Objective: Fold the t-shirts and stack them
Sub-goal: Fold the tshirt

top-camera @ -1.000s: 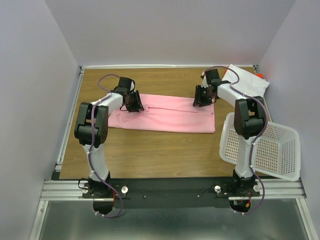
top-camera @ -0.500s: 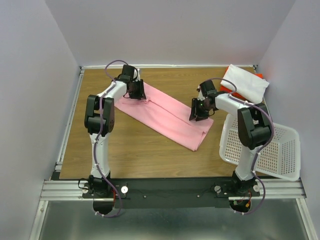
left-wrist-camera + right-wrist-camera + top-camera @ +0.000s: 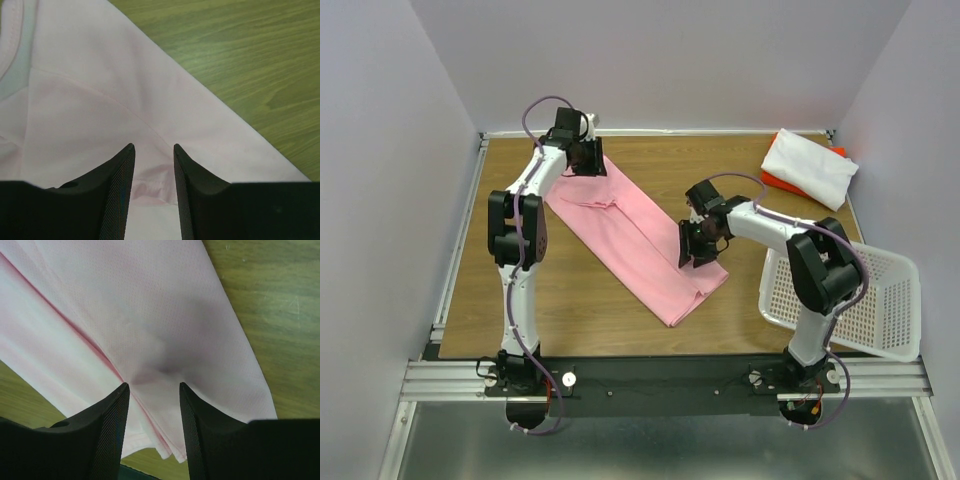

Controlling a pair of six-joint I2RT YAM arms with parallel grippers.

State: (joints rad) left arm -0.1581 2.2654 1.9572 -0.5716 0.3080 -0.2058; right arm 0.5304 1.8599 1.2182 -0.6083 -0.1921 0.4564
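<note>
The light pink t-shirt (image 3: 635, 235) lies folded as a long strip, running diagonally from the far left to the near middle of the table. My left gripper (image 3: 584, 160) is part open over its far end. My right gripper (image 3: 694, 246) is part open on its near right end, with pink cloth (image 3: 150, 300) gathered between the jaws (image 3: 152, 385). The white t-shirt (image 3: 810, 166) lies folded on the orange-red one (image 3: 776, 182) at the far right corner.
A white perforated basket (image 3: 855, 295) lies tipped at the right edge, beside the right arm's base. Bare wooden table (image 3: 600, 320) shows at the near left. Grey walls stand on three sides.
The pink shirt has swung from lying across the table to a diagonal. My left gripper drew its end to the far left, and my right gripper drew the other end nearer and leftward.
</note>
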